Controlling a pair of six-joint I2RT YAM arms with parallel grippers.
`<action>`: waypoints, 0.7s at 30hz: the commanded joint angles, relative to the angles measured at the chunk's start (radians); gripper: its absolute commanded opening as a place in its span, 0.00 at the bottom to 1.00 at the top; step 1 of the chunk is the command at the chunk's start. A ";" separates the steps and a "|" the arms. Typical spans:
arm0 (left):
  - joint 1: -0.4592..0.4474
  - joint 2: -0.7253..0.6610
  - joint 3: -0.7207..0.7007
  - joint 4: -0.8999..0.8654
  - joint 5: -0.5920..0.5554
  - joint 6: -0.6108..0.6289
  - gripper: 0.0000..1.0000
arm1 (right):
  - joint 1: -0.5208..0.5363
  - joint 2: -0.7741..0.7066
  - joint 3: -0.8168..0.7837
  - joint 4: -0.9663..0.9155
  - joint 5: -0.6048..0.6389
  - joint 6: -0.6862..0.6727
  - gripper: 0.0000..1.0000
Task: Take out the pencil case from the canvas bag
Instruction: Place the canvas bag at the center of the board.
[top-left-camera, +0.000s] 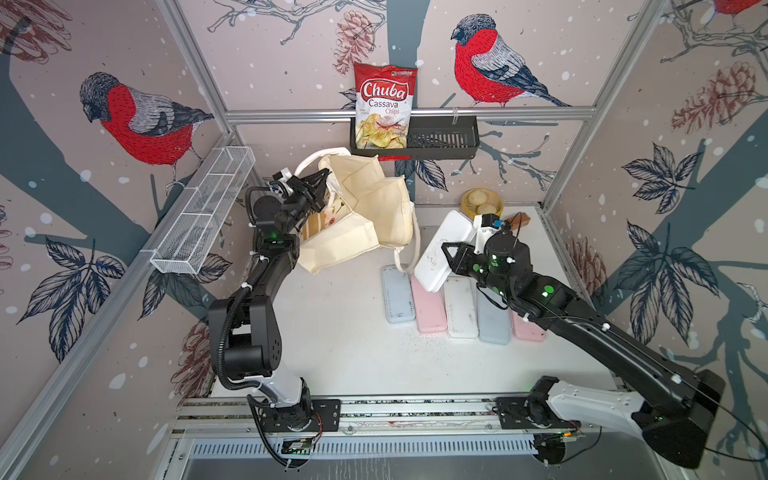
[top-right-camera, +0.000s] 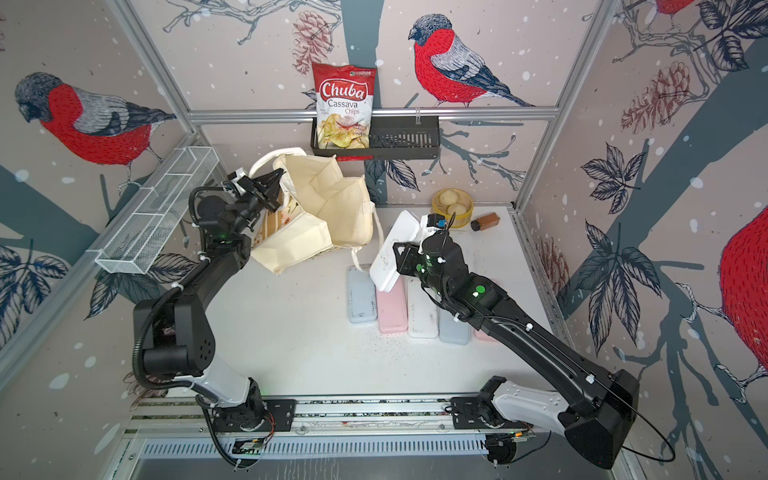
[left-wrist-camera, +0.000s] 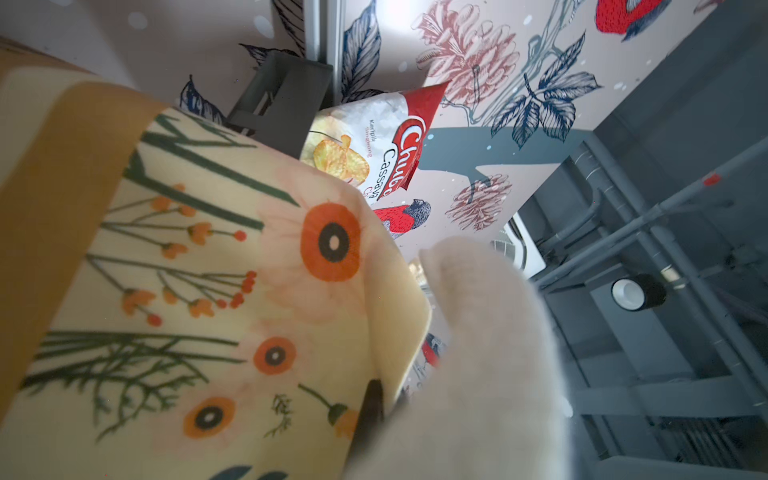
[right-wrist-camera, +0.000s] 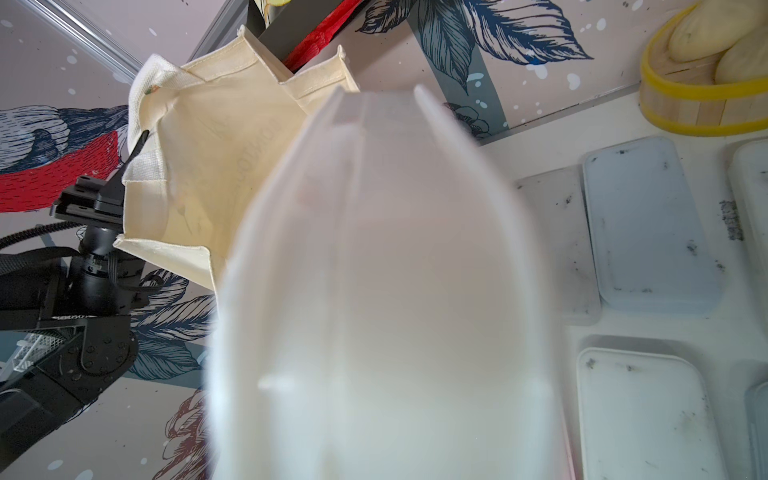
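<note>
The cream canvas bag (top-left-camera: 365, 216) (top-right-camera: 320, 216) hangs slumped at the back left of the table, its floral side (left-wrist-camera: 208, 270) facing my left arm. My left gripper (top-left-camera: 322, 187) (top-right-camera: 276, 185) (left-wrist-camera: 386, 403) is shut on the bag's top edge by an off-white handle (left-wrist-camera: 478, 353) and holds it up. A white pencil case (top-left-camera: 442, 249) (top-right-camera: 392, 253) (right-wrist-camera: 382, 270) is outside the bag, tilted in the air to its right. My right gripper (top-left-camera: 451, 257) (top-right-camera: 400, 255) is shut on the middle of its long side. In the right wrist view the case hides the jaws.
Several pencil cases lie in a row on the table under the held one, from blue-grey (top-left-camera: 398, 295) to pink (top-left-camera: 525, 328). A chips bag (top-left-camera: 384, 104) stands in a black wall basket (top-left-camera: 440, 139). A wire basket (top-left-camera: 203, 212) hangs left. A bun steamer (top-left-camera: 481, 201) and brown bottle (top-left-camera: 521, 220) sit back right.
</note>
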 joint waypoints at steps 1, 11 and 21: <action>-0.001 -0.030 -0.080 0.230 -0.105 -0.167 0.00 | 0.001 0.011 0.011 0.032 -0.010 0.023 0.19; 0.189 0.158 -0.298 0.454 -0.051 -0.262 0.00 | 0.007 0.039 0.027 0.020 -0.012 0.031 0.19; 0.327 0.278 -0.325 0.639 0.058 -0.287 0.19 | 0.013 0.098 0.093 -0.016 -0.042 0.012 0.19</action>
